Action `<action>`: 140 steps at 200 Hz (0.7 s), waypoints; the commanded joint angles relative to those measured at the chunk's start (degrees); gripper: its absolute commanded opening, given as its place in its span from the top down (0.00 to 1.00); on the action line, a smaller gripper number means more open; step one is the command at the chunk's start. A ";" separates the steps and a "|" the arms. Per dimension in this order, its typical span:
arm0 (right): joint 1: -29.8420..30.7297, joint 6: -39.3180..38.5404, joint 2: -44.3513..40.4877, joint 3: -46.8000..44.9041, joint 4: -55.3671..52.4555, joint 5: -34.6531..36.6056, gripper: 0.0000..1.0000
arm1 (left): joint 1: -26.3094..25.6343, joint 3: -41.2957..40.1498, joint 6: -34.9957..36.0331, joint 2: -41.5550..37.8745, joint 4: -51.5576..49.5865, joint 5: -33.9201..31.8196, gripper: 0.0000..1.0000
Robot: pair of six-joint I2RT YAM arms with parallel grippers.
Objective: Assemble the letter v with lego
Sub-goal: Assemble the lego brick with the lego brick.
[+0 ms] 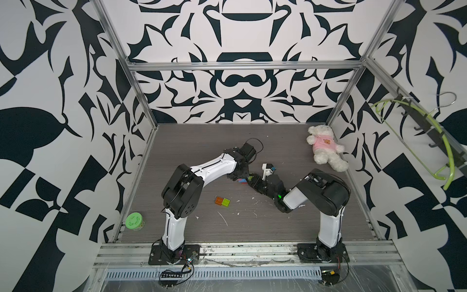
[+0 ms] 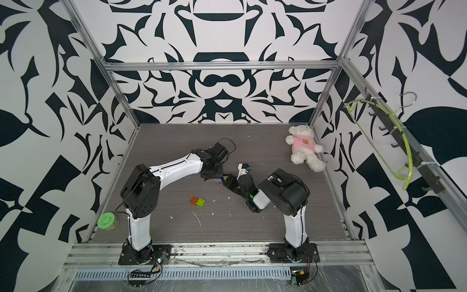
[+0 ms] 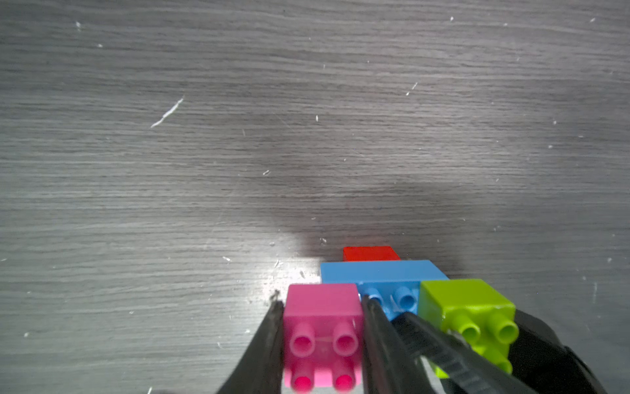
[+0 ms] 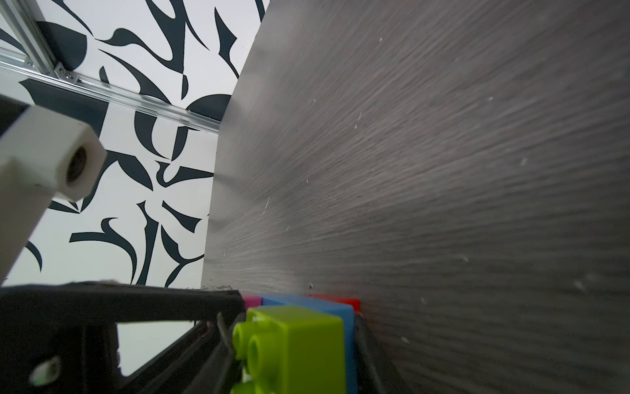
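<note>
Lego V [image 1: 242, 180] partly built, gripped from both sides near the middle of the table [image 1: 278, 222]

Its red brick [image 3: 371, 253], blue brick [image 3: 378, 273], pink brick [image 3: 322, 327] and lime green brick [image 3: 467, 303] form one cluster lying on its side. The left claw [image 3: 321, 302] is pinched narrow on the pink brick. The right claw [image 4: 296, 358] grips the lime green brick at the blue brick's other end, though I cannot tell whether it is fully seated. The orange brick [image 1: 218, 200] and second lime green brick [image 1: 226, 202] lie loose nearer the robot's bases, probably the last two to add.
</note>
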 commanded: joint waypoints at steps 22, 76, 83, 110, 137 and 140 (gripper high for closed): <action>-0.09 -0.74 -0.66 -1.04 -2.45 0.95 1.00 | -0.09 0.61 -0.24 3.16 -4.63 -1.65 0.93; -0.15 -0.73 -0.60 -1.17 -2.34 0.94 1.00 | -0.26 0.66 -0.41 3.92 -4.35 -1.24 0.88; -0.10 -0.74 -0.69 -1.22 -2.37 0.95 1.00 | -0.27 0.66 -0.41 4.07 -4.36 -1.14 0.88; -0.10 -0.73 -0.70 -1.30 -2.25 1.02 1.00 | -0.27 -0.23 -0.49 4.28 -3.45 -0.09 0.88; -0.11 -0.74 -0.70 -1.39 -2.12 1.03 1.00 | -0.27 -0.74 -0.67 4.66 -3.08 0.13 0.88; -0.12 -0.74 -0.70 -1.39 -2.11 1.04 1.00 | -0.31 -0.77 -0.67 4.67 -3.00 0.18 0.88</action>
